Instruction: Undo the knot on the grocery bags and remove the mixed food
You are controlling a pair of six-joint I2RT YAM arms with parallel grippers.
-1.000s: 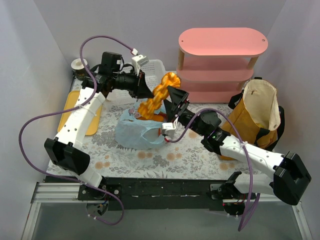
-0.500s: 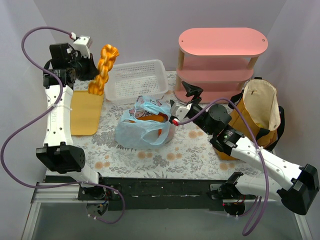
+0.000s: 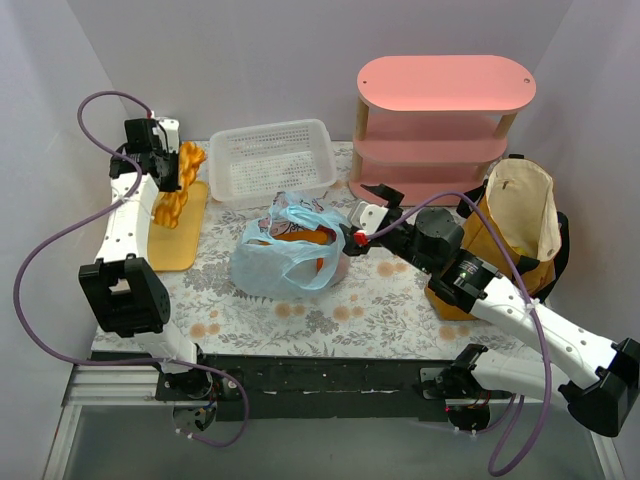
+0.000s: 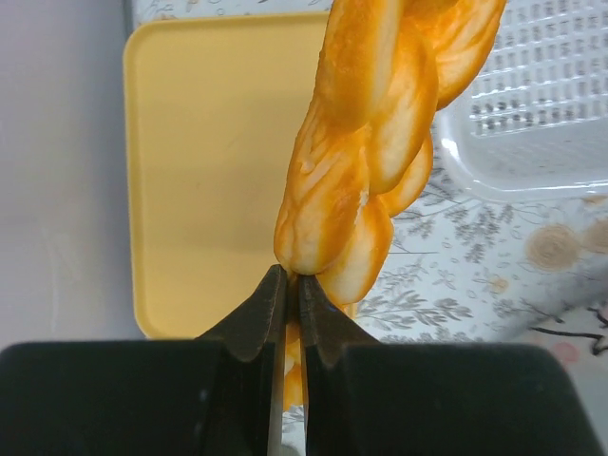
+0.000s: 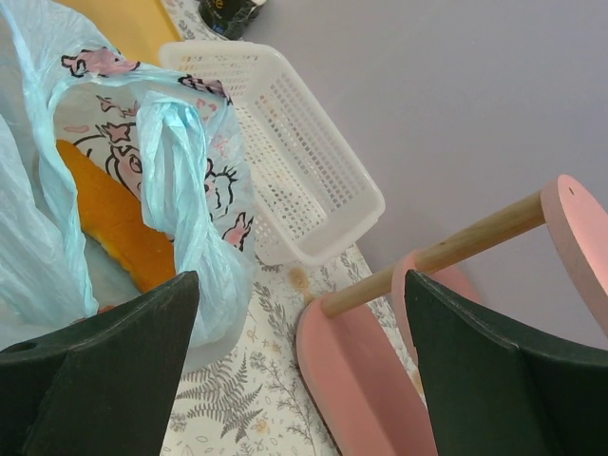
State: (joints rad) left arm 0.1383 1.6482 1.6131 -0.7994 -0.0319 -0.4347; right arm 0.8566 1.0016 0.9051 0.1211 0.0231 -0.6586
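Observation:
My left gripper (image 3: 166, 172) is shut on a twisted orange-tan pastry (image 3: 178, 188) and holds it just over the yellow tray (image 3: 178, 245) at the far left. In the left wrist view the jaws (image 4: 293, 285) pinch the pastry's lower end (image 4: 380, 142). The pale blue plastic bag (image 3: 285, 258) lies open mid-table with something orange inside (image 5: 114, 218). My right gripper (image 3: 368, 212) is open and empty, just right of the bag (image 5: 180, 190). The mustard-brown tote (image 3: 515, 235) stands upright at the right. Other food is hidden.
A white mesh basket (image 3: 275, 160) sits behind the bag, next to the yellow tray (image 4: 199, 171). A pink three-tier shelf (image 3: 440, 120) stands at the back right, close to my right gripper (image 5: 299, 328). A dark cup (image 5: 228, 11) shows at the far back.
My left gripper has carried the pastry from above the bag to the far left and lowered it over the yellow tray. My right gripper has stayed open close to the bag.

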